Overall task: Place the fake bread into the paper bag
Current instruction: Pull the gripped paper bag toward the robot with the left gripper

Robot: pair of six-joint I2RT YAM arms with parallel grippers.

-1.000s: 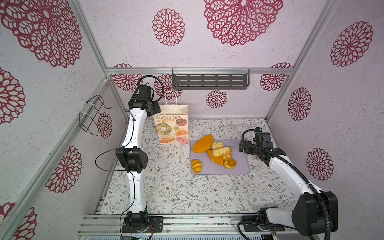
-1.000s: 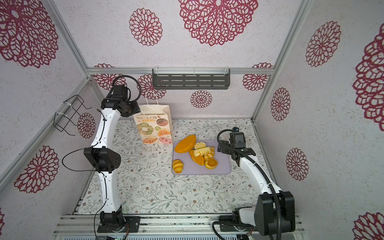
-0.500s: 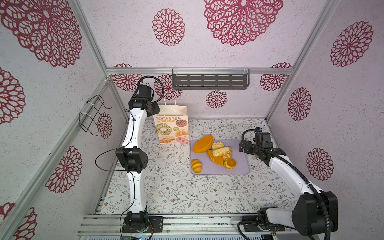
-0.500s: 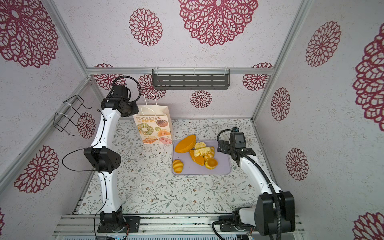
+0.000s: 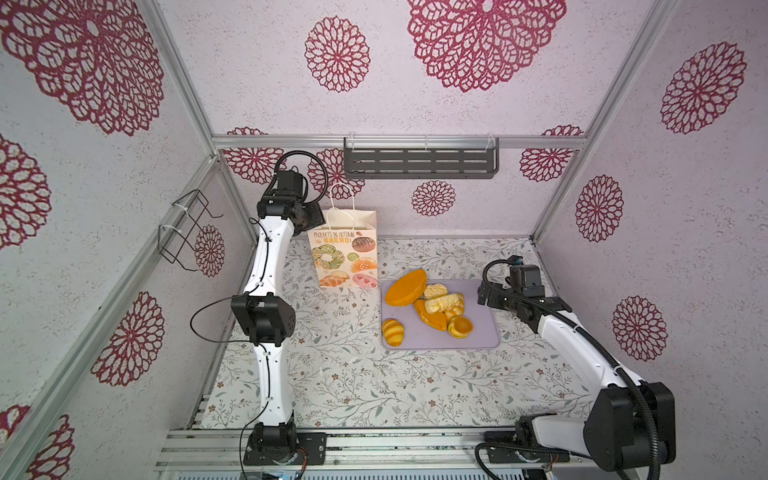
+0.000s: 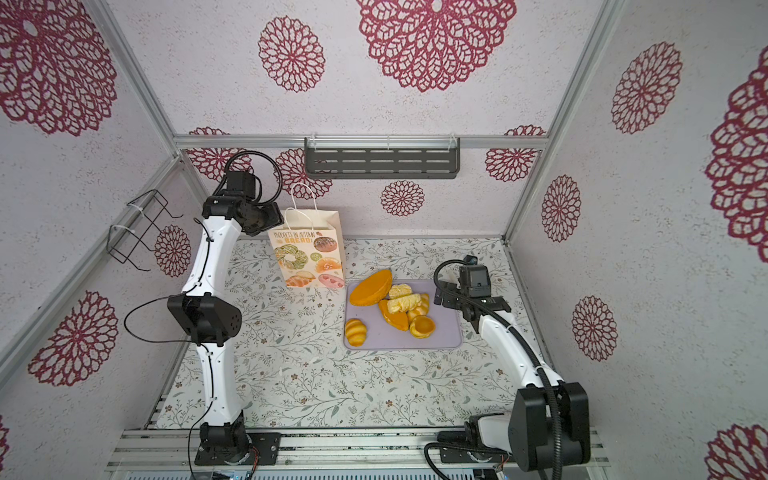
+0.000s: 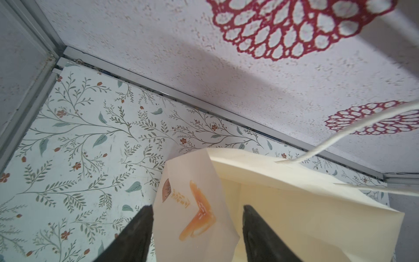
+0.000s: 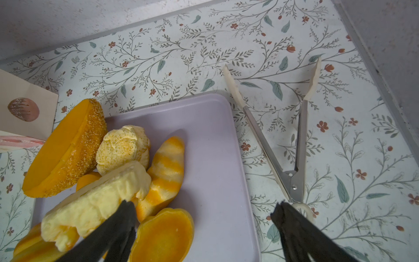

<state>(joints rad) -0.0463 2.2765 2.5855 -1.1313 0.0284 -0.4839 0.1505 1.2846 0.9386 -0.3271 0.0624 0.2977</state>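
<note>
Floral table; left gripper astride paper bag wall, lower frame, jaws apart; right gripper wide, empty; best pinch wall before loading fake bread.

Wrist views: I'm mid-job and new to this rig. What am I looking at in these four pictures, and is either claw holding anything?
You are driving two white robot arms, each ending in a two-finger gripper. The two wide pictures come from one overhead camera pair. The close-ups come from a camera on each wrist. On the flowered table stand the paper bag and a lilac tray holding the fake bread. Metal tongs lie beside the tray. The left gripper is open, with one finger inside the bag's mouth and one outside. The right gripper hangs open over the tray's edge, holding nothing.
</note>
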